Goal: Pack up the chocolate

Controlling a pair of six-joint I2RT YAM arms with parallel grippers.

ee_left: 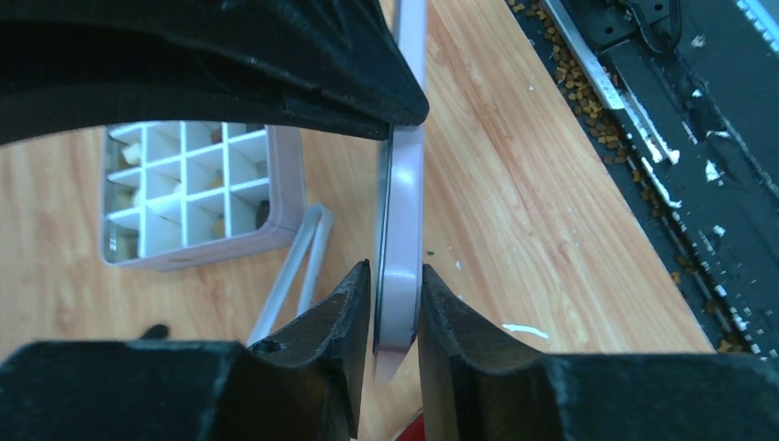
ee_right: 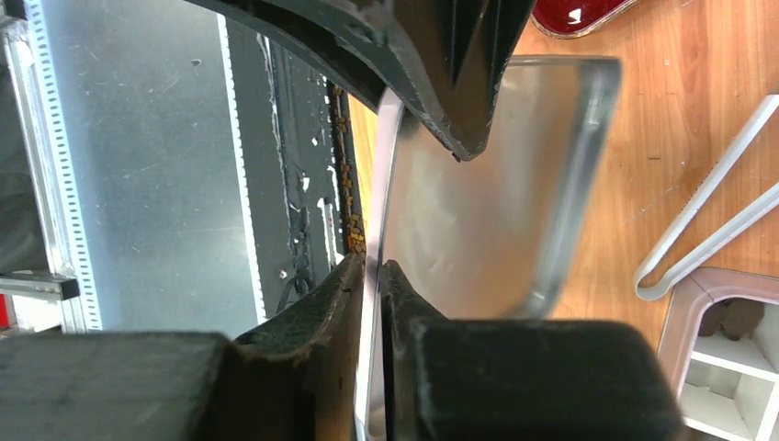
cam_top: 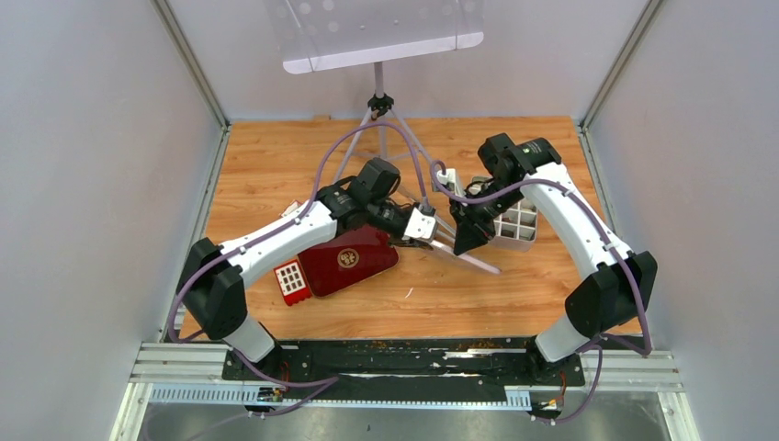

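- Your left fingers (ee_left: 344, 312) are closing on the pale lid (ee_left: 404, 202). It stands edge-on between them, one finger on each side.
- Your right fingers (ee_right: 331, 303) are clamped on the thin rim of that same lid. The right wrist camera looks straight at its shiny inner face and its turned-up wall.
- From above, both arms meet over the middle of the worktop (cam_top: 276, 165). The lid shows there as a slim pale strip slanting toward the near right.
- The chocolate (ee_left: 131, 154) sits in the white grid tray (ee_left: 197, 193), cream pieces and a few dark ones, each in its own cell. The right wrist camera catches a dark one in a corner cell.
- The tray lies flat on the worktop, just beyond your right fingers in the overhead view.
- White tongs (ee_left: 292, 276) lie on the wood between the tray and the lid.
- A dark red cover with a gold emblem (cam_top: 354, 260) lies under your left arm. A small red box with white squares (cam_top: 292, 280) touches its near-left end.
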